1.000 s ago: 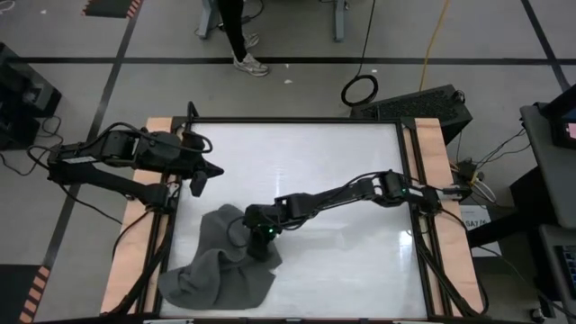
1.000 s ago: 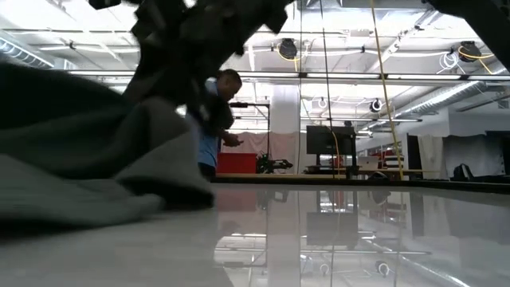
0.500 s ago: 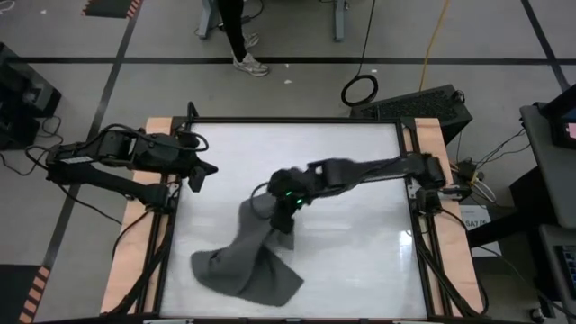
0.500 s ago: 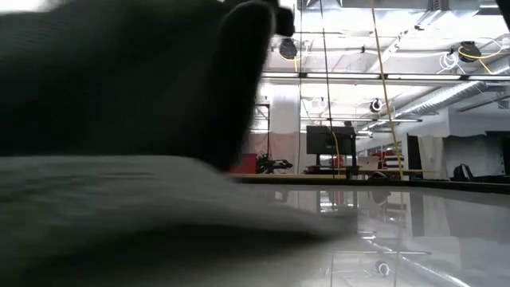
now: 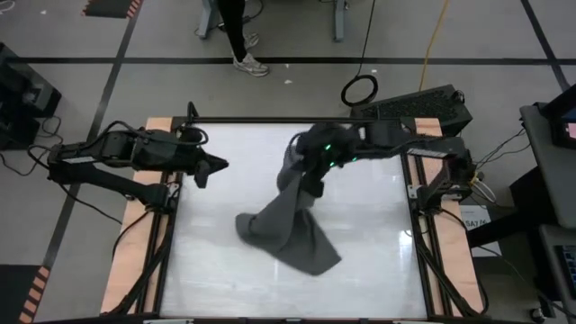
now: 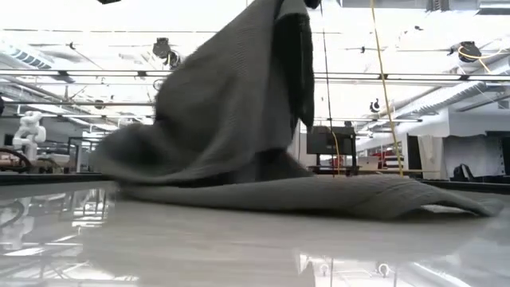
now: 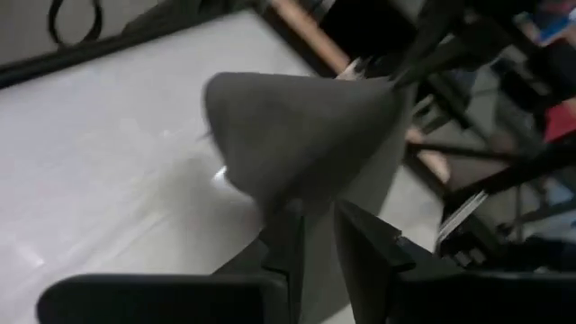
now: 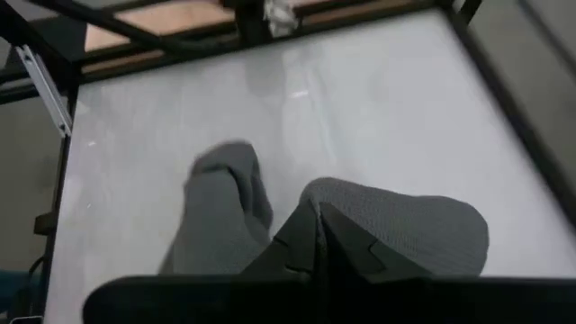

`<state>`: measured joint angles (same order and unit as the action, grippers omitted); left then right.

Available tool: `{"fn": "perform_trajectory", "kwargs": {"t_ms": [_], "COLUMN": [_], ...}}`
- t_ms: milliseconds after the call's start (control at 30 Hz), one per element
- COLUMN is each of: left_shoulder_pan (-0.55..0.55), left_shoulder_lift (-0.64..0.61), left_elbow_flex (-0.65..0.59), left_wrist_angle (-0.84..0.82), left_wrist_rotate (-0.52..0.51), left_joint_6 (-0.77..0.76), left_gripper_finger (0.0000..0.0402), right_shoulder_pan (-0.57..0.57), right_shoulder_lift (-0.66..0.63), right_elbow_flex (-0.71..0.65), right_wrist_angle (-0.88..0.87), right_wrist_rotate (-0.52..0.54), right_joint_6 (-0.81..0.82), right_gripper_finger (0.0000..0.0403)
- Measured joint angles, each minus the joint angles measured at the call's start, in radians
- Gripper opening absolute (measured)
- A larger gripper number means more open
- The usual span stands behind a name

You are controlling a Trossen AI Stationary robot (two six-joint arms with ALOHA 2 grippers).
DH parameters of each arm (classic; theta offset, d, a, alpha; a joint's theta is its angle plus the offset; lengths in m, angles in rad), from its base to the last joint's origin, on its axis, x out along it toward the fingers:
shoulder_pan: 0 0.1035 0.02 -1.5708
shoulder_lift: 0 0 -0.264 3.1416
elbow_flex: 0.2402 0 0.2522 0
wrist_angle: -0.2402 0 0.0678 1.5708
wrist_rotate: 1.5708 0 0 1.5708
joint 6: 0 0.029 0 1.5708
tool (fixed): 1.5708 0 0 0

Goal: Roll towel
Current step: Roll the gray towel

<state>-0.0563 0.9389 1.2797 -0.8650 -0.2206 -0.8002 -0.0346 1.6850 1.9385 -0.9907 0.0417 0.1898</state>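
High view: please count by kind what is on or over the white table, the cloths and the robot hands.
Towel, dark grey: 1
Robot hands: 2, the left hand empty at the table's left edge and the right hand shut on the towel, lifting one end
Total: 3

- One towel, dark grey, at the middle of the frame.
- Two arms, each with one claw: left claw at the middle left, right claw at the upper middle.
- One tabletop.
- One person's leg at the top edge.
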Motion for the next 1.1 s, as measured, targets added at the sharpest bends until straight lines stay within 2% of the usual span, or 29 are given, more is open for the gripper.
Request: {"fn": "perform_trajectory", "kwargs": {"t_ms": [100,233,300,400,567,833,1100], "left_shoulder_pan": [-0.017,-0.035,-0.036,-0.028,-0.014,-0.006,0.045], "left_shoulder_lift": [0.034,0.110,0.157,0.231,0.329,0.381,0.318], "left_elbow_flex": [0.000,0.000,0.000,0.000,0.000,0.000,0.000], "left_wrist_angle": [0.144,0.321,0.360,0.385,0.510,0.819,0.823], "left_wrist_rotate": [-0.060,-0.194,-0.260,-0.303,-0.271,-0.250,-0.147], "left_joint_6": [0.057,0.156,0.179,0.160,0.080,0.184,0.239], "left_gripper_finger": [0.0080,0.0102,0.0115,0.0131,0.0142,0.0142,0.0142], "right_shoulder_pan": [-0.044,-0.099,-0.121,-0.141,-0.163,-0.170,-0.167], "right_shoulder_lift": [-0.047,-0.092,-0.112,-0.141,-0.189,-0.217,-0.221], "right_elbow_flex": [0.000,0.000,0.000,0.000,0.000,0.000,0.000], "right_wrist_angle": [0.000,-0.008,-0.016,-0.017,0.015,0.197,0.421], "right_wrist_rotate": [-0.024,-0.067,-0.092,-0.111,-0.150,-0.152,-0.148], "right_joint_6": [-0.020,-0.047,-0.062,-0.064,-0.034,0.119,0.305], "right_gripper_finger": [0.0000,0.0000,0.0000,0.0000,0.0000,0.0000,0.0000]}}
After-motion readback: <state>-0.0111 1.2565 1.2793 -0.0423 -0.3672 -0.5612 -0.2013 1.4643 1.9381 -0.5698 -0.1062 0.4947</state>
